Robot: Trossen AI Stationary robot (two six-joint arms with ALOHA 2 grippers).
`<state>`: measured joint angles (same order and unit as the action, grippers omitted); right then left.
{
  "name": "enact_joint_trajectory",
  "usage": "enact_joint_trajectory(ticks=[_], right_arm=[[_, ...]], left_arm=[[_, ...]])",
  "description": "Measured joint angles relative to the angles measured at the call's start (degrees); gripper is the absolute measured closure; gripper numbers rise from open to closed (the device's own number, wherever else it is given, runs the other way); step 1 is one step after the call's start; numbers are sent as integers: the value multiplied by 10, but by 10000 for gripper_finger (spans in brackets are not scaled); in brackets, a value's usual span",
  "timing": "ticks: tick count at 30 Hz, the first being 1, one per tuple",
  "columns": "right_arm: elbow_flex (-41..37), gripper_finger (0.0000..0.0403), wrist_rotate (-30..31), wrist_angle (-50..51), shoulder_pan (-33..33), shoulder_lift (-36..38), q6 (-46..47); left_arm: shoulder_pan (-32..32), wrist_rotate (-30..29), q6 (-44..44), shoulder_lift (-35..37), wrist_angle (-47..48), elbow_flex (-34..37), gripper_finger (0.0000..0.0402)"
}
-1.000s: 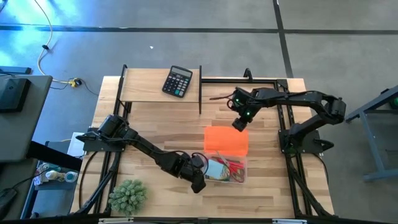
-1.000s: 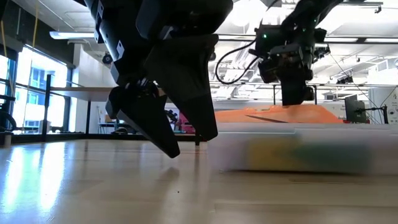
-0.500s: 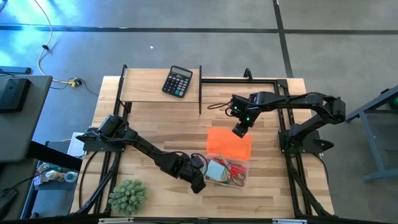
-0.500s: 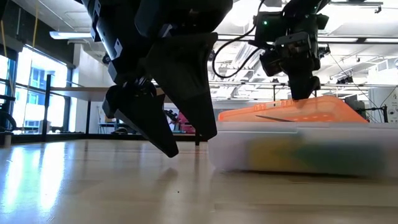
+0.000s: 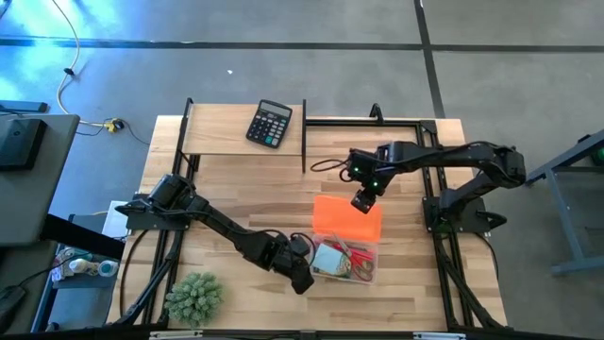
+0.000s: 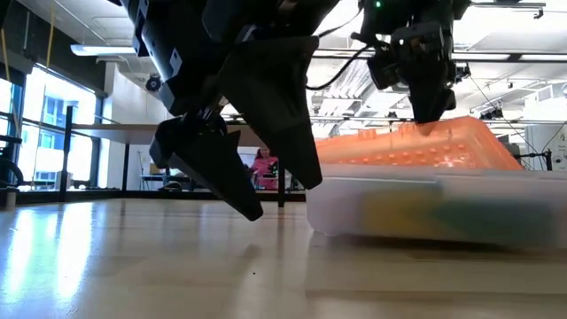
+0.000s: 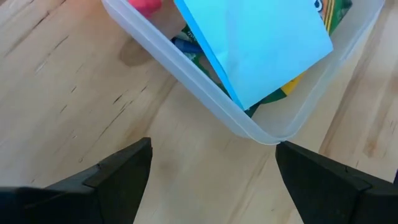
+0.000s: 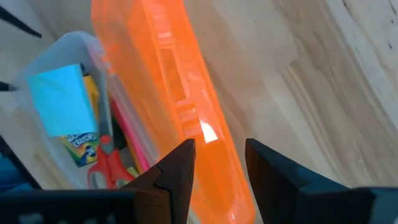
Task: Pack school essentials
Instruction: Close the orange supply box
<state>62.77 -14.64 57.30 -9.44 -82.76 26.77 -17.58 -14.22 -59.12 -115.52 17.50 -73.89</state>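
A clear plastic box [image 5: 351, 269] stands near the table's front edge. In it lie a pale blue note pad [image 7: 255, 43], a yellow crayon box [image 8: 81, 146] and red-handled scissors [image 8: 109, 165]. An orange lid [image 5: 342, 217] slants over the box's far side, with my right gripper [image 5: 362, 201] shut on it. My left gripper [image 5: 302, 277] stands open at the box's left near corner [image 7: 267, 134], with that corner just ahead of its spread fingers. My right gripper pinches the orange lid's far edge [image 8: 211, 146] between its two fingers, coming from above and pointing steeply down. The lid is tilted, with its far edge raised under the gripper [image 6: 425, 111] and its lower near edge [image 6: 354, 168] at the box's rim.
A black calculator [image 5: 269, 124] lies on the raised shelf at the far edge. A spiky green plant [image 5: 193, 297] sits at the near left corner. Black metal frames [image 5: 304, 132] run along the sides. Bare wood lies between the shelf and the lid.
My right gripper has gone toward the table's near edge and upward with the orange lid. The lid's far edge was already raised above the box's rim. Now its far edge is raised higher while its near edge stays low at the box. My left gripper has kept still.
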Motion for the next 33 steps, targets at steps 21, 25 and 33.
enact_joint_trajectory(ticks=[21, 25, 33], right_arm=[[15, 265, 9, 19, 84, 20, 92], [15, 265, 9, 18, 90, 38, 112], [15, 265, 9, 10, 128, 43, 147]], left_arm=[[0, -5, -24, 0, -8, 0, 74], [1, -9, -37, 0, -11, 0, 74], [8, -26, -57, 0, -10, 0, 74]])
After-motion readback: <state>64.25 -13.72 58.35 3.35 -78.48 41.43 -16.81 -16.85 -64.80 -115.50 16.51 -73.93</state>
